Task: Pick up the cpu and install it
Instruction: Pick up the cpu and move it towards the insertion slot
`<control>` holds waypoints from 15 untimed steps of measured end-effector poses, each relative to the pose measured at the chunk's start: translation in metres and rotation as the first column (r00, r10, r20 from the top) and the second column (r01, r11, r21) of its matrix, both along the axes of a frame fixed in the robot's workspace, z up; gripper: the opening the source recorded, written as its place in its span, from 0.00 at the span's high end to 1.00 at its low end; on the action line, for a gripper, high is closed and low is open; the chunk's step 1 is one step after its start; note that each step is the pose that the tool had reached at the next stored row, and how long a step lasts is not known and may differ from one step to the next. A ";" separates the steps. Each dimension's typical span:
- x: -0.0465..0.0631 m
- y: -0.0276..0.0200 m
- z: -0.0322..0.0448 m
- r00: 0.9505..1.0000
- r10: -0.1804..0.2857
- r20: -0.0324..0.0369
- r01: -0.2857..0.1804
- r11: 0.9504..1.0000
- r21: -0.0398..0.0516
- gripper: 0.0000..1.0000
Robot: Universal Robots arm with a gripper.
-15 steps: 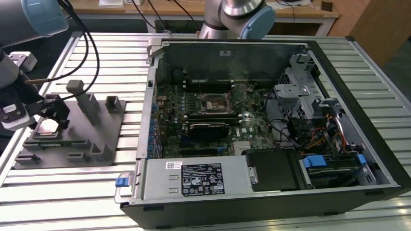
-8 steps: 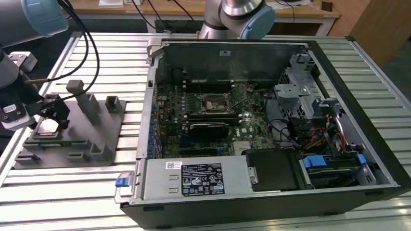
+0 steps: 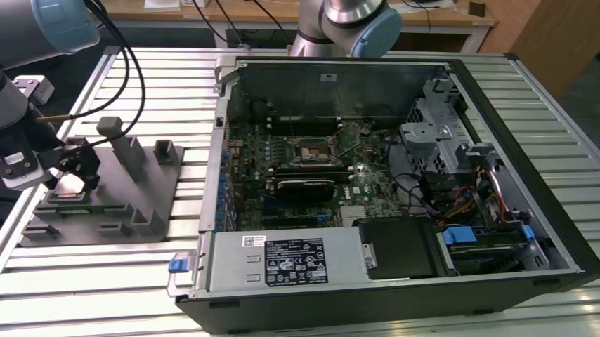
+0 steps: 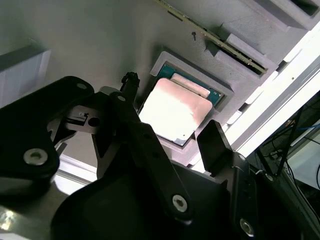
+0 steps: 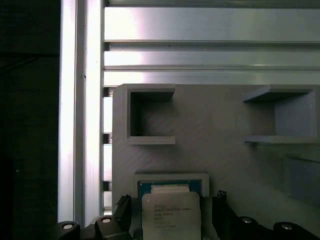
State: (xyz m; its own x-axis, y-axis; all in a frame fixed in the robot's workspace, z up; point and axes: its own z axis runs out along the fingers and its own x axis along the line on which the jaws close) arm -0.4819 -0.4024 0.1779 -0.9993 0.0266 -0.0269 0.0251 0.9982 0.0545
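Exterior view: gripper (image 3: 77,175) is down over the grey holder block (image 3: 140,203), at the block's edge farthest from the open computer case (image 3: 328,84). The cpu (image 3: 67,184) shows as a pale patch on the block, right under the gripper. Both are well apart from the black socket (image 3: 310,149) on the board in the case. The block sits on the slatted table (image 3: 140,77) beside the case.

Second wrist view: cpu (image 4: 175,112) lies flat in a square recess of the holder block (image 4: 100,40). Black fingers (image 4: 216,142) are spread, one on each side of the chip.

First wrist view: cpu (image 5: 171,215) is seated in the recess of the holder block (image 5: 210,130). Fingers (image 5: 220,196) flank it with a gap on both sides, nothing gripped.
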 end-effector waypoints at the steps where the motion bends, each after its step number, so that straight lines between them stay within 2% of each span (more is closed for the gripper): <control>1: 0.000 0.0000 0.0000 1.000 0.000 0.000 0.000 1.000 0.000 0.27; 3: 0.000 0.0000 0.0000 1.000 0.000 0.000 0.000 1.000 0.000 0.27; 4: 0.000 0.0000 0.0000 1.000 0.000 0.000 0.000 1.000 0.000 0.35; 15: 0.000 0.0000 0.0022 1.000 0.000 0.000 0.000 1.000 0.001 0.35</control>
State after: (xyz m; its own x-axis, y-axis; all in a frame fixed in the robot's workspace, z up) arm -0.4819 -0.4024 0.1801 -0.9993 0.0266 -0.0268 0.0251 0.9982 0.0552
